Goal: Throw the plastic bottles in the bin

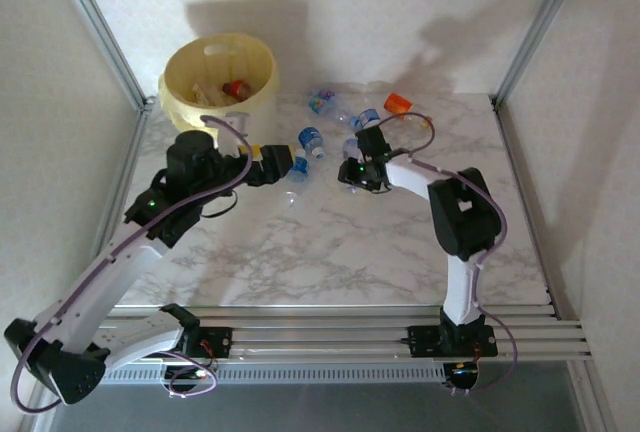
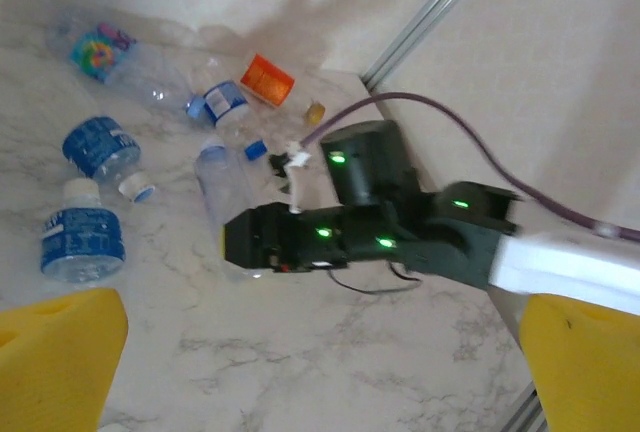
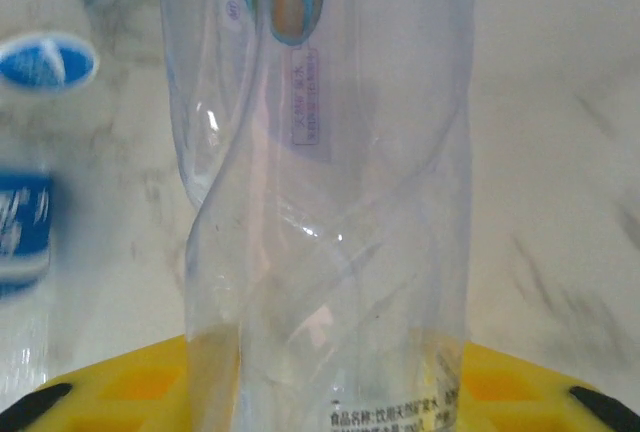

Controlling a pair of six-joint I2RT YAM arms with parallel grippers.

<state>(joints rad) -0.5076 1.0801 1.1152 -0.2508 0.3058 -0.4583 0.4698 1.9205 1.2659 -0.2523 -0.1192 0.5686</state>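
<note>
A clear crushed plastic bottle stands close up in the right wrist view, squeezed between the yellow pads of my right gripper, which is shut on it. From above, that gripper is at mid-table, and the left wrist view has it with the bottle at its tip. My left gripper is open and empty, its yellow pads wide apart over bare marble. The pale-yellow bin stands at the back left. Several more bottles lie behind the grippers.
Two blue-labelled bottles lie right of my left gripper. An orange-labelled one and a colourful one lie near the back wall. Metal frame posts edge the table. The bin holds some bottles.
</note>
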